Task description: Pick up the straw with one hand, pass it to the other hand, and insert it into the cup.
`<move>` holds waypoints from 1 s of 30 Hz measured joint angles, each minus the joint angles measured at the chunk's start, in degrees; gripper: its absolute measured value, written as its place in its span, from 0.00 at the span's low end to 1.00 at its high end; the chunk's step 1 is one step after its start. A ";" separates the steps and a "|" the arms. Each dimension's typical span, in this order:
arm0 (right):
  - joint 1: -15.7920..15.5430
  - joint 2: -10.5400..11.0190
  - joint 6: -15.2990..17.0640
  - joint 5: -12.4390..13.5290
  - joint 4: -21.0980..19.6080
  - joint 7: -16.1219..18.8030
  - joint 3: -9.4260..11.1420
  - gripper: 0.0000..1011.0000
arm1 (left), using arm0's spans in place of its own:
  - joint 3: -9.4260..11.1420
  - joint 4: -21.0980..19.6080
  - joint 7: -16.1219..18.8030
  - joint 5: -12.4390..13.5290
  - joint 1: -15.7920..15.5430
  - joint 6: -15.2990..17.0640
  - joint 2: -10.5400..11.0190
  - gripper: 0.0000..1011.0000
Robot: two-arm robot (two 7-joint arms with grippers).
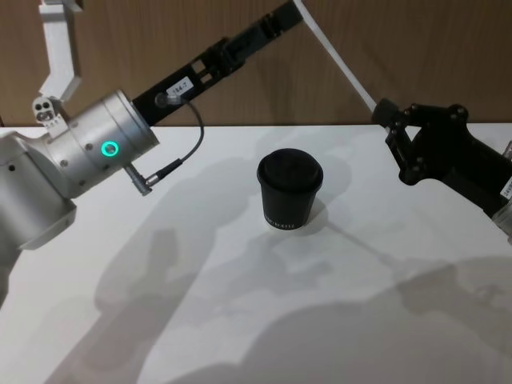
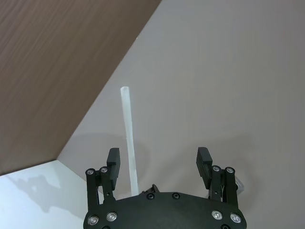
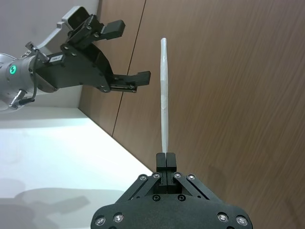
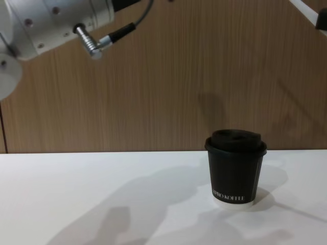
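Observation:
The white straw (image 1: 336, 60) slants up and back above the table, and my right gripper (image 1: 382, 110), black and blocky, is shut on its lower end. In the right wrist view the straw (image 3: 164, 95) rises straight out of the closed right gripper (image 3: 166, 157). My left gripper (image 1: 284, 16), on the silver wrist with the green ring, reaches up to the straw's upper end. Its own view has the left gripper (image 2: 158, 157) open, with the straw (image 2: 127, 138) between the fingers, close to one finger (image 2: 113, 160). The black lidded cup (image 1: 290, 190) stands upright mid-table, below both grippers.
The white table (image 1: 240, 320) runs under both arms, with a brown wood-panel wall (image 4: 168, 76) behind it. A dark cable with a metal plug (image 1: 144, 182) hangs from the left wrist. In the chest view the cup (image 4: 235, 169) stands right of centre.

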 joint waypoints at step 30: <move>0.00 0.00 0.00 0.00 0.00 0.00 0.00 0.00 | 2.35 4.78 7.77 -3.69 -3.06 1.31 -4.69 0.99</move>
